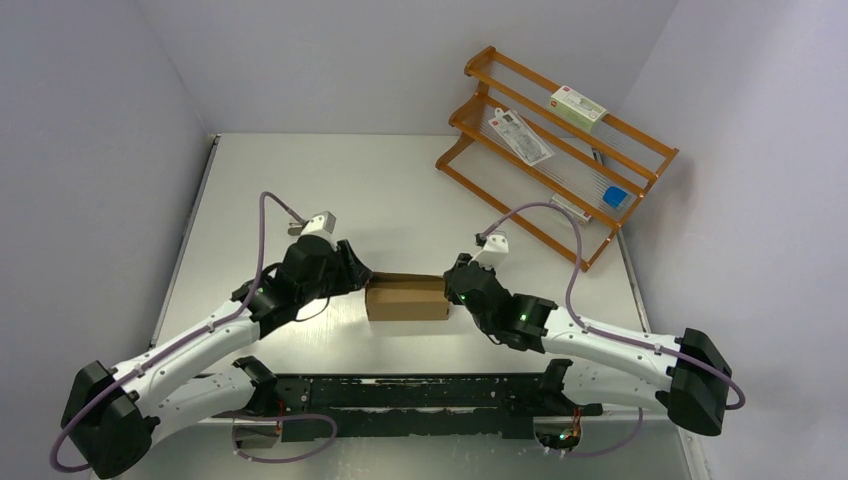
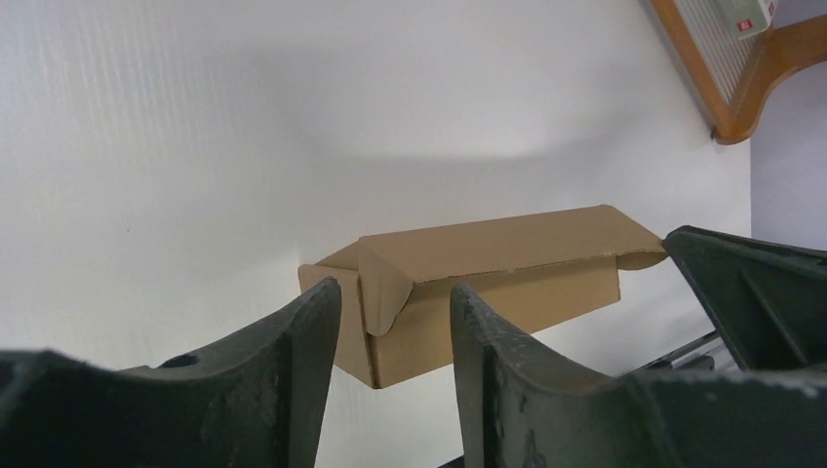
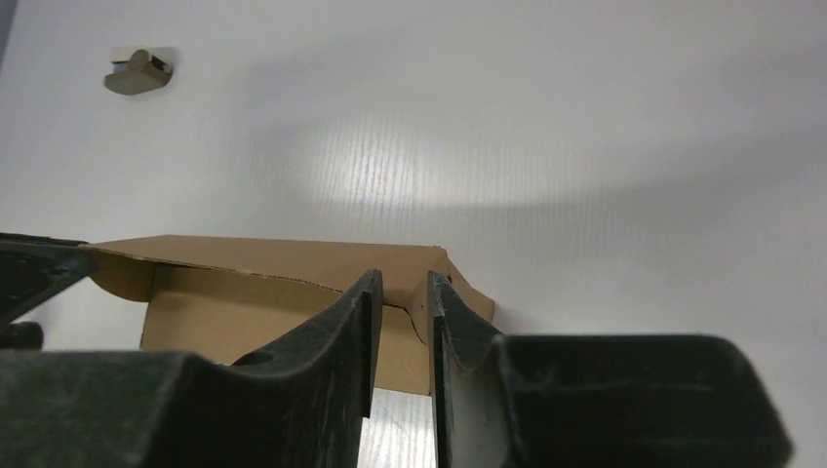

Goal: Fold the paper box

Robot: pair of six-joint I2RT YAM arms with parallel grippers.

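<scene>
Item: plain brown cardboard mailer box (image 1: 407, 299), lid partly raised with its end flaps untucked, mid-desk and nearer the near edge.
Tools: left gripper (image 1: 360, 280) at its left end, jaws wide; right gripper (image 1: 456, 291) at its right end, jaws narrow, gripping nothing.
Handling: probably press both ends inward evenly, keeping the box square.
</scene>
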